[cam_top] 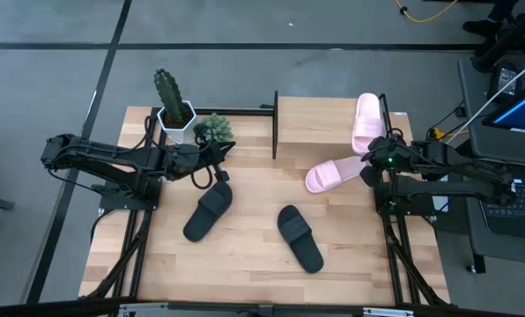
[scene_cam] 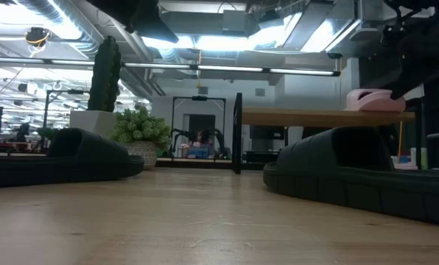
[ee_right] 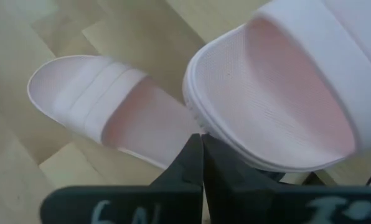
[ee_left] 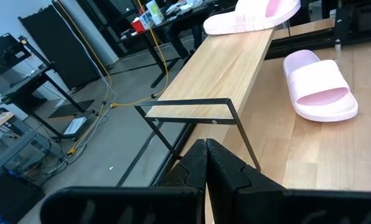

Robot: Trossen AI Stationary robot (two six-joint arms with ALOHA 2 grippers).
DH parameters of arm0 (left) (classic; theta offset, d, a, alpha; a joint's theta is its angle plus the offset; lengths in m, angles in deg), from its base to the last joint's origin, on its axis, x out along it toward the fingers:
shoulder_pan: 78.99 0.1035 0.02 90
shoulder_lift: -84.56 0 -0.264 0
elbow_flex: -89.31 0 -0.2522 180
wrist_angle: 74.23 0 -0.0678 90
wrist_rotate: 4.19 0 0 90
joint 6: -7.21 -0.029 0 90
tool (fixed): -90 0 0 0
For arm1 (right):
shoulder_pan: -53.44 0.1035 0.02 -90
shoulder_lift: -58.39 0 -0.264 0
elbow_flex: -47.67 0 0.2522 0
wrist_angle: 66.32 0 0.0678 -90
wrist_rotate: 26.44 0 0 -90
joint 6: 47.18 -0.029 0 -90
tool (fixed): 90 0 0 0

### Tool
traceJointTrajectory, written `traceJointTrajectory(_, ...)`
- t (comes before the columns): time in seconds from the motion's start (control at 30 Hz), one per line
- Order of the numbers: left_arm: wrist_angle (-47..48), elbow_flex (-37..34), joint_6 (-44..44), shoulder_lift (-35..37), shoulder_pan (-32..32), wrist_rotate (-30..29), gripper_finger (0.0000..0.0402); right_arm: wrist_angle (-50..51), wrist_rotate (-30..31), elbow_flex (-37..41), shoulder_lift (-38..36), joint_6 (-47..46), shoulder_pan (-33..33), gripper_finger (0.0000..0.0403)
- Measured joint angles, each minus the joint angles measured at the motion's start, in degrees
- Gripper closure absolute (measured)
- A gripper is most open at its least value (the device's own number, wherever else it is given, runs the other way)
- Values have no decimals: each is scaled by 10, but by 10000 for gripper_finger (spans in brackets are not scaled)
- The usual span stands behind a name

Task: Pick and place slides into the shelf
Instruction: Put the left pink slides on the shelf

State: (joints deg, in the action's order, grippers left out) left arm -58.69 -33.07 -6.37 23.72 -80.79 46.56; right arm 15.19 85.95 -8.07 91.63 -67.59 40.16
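Observation:
Two pale pink slides show: one [cam_top: 366, 123] lies on the shelf's [cam_top: 320, 114] wooden board at its right end, its near end overhanging; the other [cam_top: 331, 175] lies flat on the table just below it. Two black slides [cam_top: 209, 211] [cam_top: 299, 239] rest sole-down on the table's middle. My right gripper [ee_right: 202, 146] is shut and sits at the overhanging end of the upper pink slide [ee_right: 279, 93], above the lower one [ee_right: 111, 106]. My left gripper [ee_left: 205, 155], also shut and holding nothing, hovers over the far end of the left black slide, pointing toward the shelf [ee_left: 235, 68]. My right gripper has its shut fingertips [ee_right: 198, 140] right at the rim of the upper pink slide's overhanging end [ee_right: 195, 112]. I cannot tell whether they touch it.
A cactus in a white pot [cam_top: 174, 110] and a small green plant [cam_top: 212, 129] stand at the table's far left, beside the left arm. The shelf's left part is bare board. Monitors and cables lie beyond the table's right edge.

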Motion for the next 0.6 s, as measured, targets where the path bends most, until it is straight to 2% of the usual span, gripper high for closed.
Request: traceJointTrajectory(0.6, 0, 0, 0, 0, 0, 0, 402, 41, 24, 0, 0, -4, 0, 403)
